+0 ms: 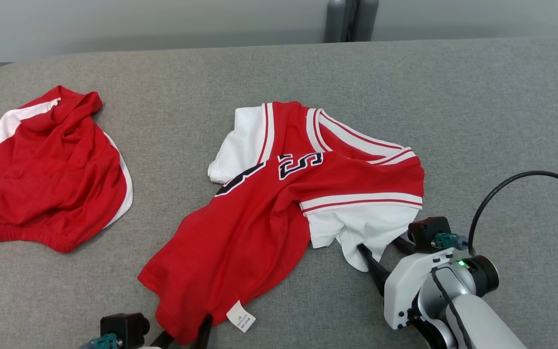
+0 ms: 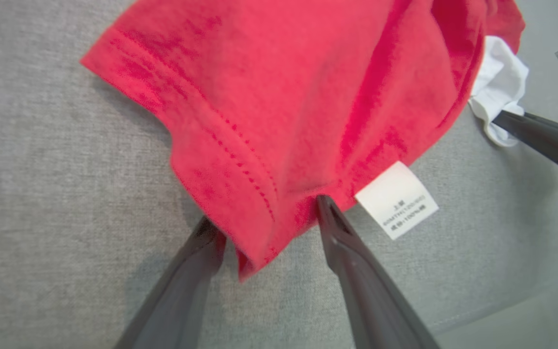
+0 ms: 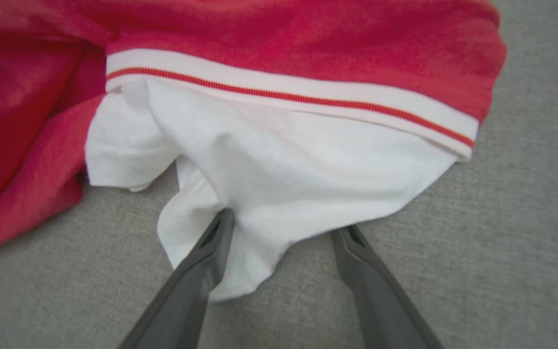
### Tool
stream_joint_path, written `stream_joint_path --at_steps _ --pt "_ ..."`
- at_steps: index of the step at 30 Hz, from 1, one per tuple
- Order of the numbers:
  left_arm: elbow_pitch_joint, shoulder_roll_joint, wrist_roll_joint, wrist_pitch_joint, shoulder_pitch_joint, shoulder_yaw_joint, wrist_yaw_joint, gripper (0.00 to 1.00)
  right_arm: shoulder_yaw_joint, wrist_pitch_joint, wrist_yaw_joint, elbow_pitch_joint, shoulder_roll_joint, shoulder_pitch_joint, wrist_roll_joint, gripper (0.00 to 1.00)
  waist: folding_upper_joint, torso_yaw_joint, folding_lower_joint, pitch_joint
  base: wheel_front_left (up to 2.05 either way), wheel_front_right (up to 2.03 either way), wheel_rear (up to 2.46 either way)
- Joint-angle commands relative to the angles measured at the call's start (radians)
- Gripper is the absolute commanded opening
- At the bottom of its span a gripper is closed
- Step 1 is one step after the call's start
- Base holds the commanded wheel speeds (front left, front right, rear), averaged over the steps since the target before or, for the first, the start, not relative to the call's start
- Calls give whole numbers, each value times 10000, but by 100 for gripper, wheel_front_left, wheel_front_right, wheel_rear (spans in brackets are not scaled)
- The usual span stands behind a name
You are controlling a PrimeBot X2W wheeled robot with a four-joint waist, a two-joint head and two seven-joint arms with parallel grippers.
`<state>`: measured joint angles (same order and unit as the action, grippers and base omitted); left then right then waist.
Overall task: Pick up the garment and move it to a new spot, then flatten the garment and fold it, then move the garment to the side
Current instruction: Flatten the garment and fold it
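The jersey (image 1: 279, 203) lies crumpled on the desk (image 1: 453, 97). My left tool (image 2: 264, 213), spread, straddles the hem just left of its label (image 1: 240, 316); my right tool (image 3: 286, 223), spread, straddles the white sleeve (image 3: 284, 165) well right. Pickup step, I judge: close both, lift.

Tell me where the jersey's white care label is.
In the head view the care label sticks out from the jersey's near hem at bottom centre, just to the right of the left gripper.
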<state>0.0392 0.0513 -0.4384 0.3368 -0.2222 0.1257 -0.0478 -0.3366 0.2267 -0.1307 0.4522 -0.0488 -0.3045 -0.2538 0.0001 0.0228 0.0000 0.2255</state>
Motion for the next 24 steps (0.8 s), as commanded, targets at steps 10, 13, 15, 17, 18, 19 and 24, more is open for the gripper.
stream_joint_path --at_steps 10,13,15,17,18,19,24 --pt "-1020 92 -716 -363 815 63 -484 0 152 -860 -1 412 -49 -428 -945 0 -1 -166 0 23 0 0 0" --pt "-319 205 -1101 -410 710 -30 -607 0 458 -1306 -1 -171 -49 -521 -1605 0 -1 -291 0 -83 0 0 0" --pt "607 324 -1408 -304 549 -39 -669 0 727 -1427 -2 -950 -45 -445 -1980 0 -1 -389 0 -126 0 0 0" --pt "1891 542 -1716 -140 551 -55 -720 0 1063 -1361 -2 -2178 -164 -289 -2561 0 -1 -489 0 -103 0 0 0" --pt "2564 694 -1845 -1 601 -74 -747 0 1292 -1281 -2 -2867 -290 -216 -2798 0 -1 -539 0 -81 0 0 0" --pt "3214 839 -1997 163 701 -126 -734 0 1518 -1171 -2 -3610 -348 -157 -3115 0 -1 -596 0 -42 0 0 0" --pt "5774 1869 -2875 1506 2532 -938 -675 0 3377 -321 -3 -7494 -401 -1217 -4426 0 -1 -1033 0 678 0 0 0"
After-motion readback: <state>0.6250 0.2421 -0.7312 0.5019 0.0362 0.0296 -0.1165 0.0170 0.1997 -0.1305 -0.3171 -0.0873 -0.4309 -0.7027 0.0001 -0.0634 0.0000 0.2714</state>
